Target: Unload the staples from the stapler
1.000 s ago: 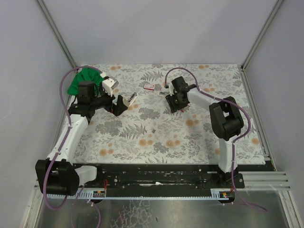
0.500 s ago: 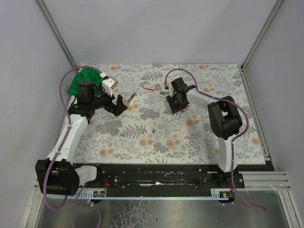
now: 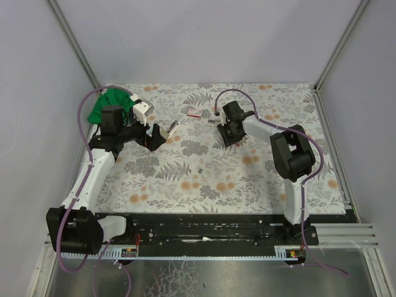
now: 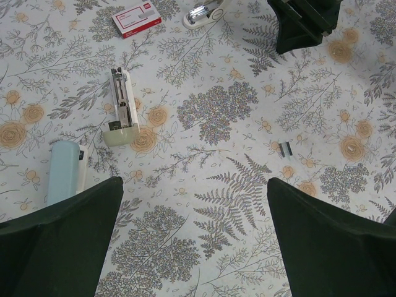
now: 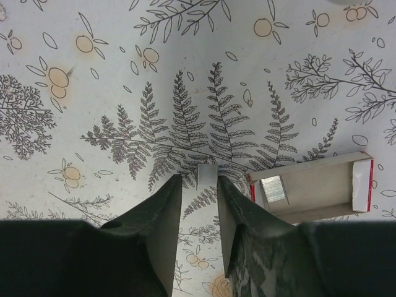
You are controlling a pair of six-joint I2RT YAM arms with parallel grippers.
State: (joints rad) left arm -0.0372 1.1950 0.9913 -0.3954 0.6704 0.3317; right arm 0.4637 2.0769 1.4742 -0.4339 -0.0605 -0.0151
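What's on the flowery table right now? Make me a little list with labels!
left pincer: wide open, holding nothing
right pincer: narrow around a small grey staple strip; grip unclear
opened pale green stapler: lying flat
light blue stapler: next to the green one
red-and-white staple box: far side
open cardboard tray holding staples: beside the right pincer
loose staple strip: lying by itself

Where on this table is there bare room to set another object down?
Bare cloth: the near half, between the arm bases and the loose staples; the far right corner. Crowded: the far middle, around stapler, staple box, left hand and right hand.
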